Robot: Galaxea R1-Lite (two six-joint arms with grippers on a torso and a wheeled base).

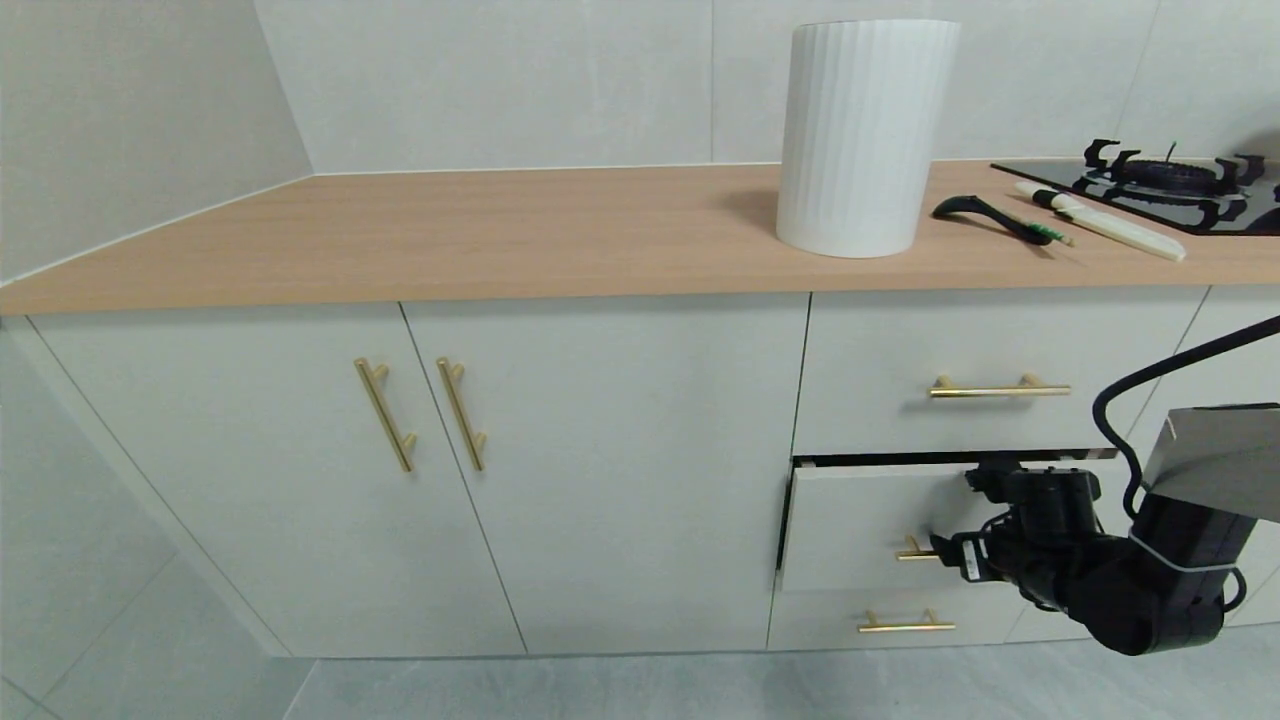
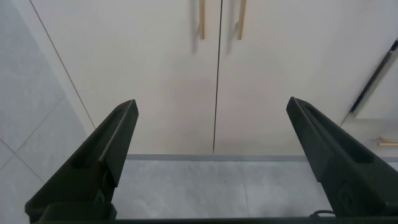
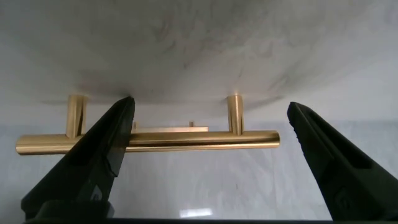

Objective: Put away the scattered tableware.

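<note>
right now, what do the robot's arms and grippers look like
The right arm is black with bulky rounded joints, a grey flat-sided shell above and a black cable looping off it. The left gripper and right gripper each have two black, tapering wedge-shaped fingers.

The left pincer (image 2: 211,104) and the right pincer (image 1: 945,553) make 2. Above the right one lie 1 canister (image 1: 862,135), 1 black utensil (image 1: 990,218), 1 knife (image 1: 1100,222) and 1 hob (image 1: 1170,180). Around it are 3 drawers (image 1: 1000,335), left of it 2 doors (image 1: 250,480), with 5 handles (image 1: 998,388) in all.
</note>
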